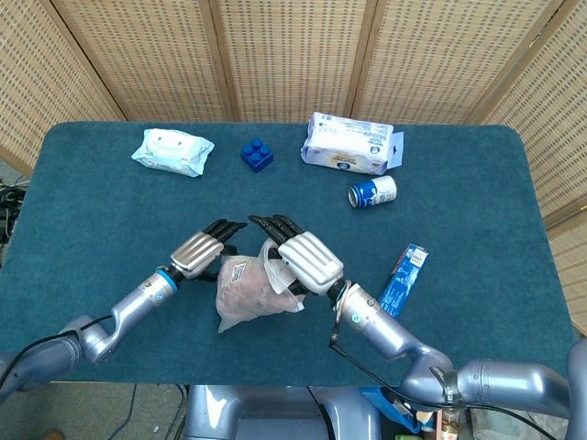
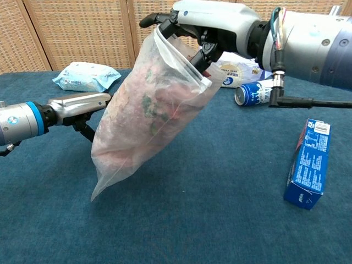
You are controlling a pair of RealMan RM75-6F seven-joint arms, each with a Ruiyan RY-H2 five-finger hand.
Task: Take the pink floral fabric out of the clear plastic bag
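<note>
The clear plastic bag (image 2: 144,124) hangs tilted above the table, its closed corner pointing down and left. The pink floral fabric (image 2: 155,94) with green marks fills the inside of the bag. My right hand (image 2: 215,23) grips the bag's open top edge from above; in the head view this hand (image 1: 308,262) covers the mouth of the bag (image 1: 244,291). My left hand (image 2: 76,105) sits to the left of the bag, fingers extended and holding nothing. In the head view this left hand (image 1: 203,248) lies just beside the bag's upper left edge.
On the blue table (image 1: 101,229) a wipes pack (image 1: 171,151), a blue brick (image 1: 257,154) and a white package (image 1: 351,144) lie along the far side. A blue can (image 1: 372,192) and a blue box (image 1: 402,280) lie to the right.
</note>
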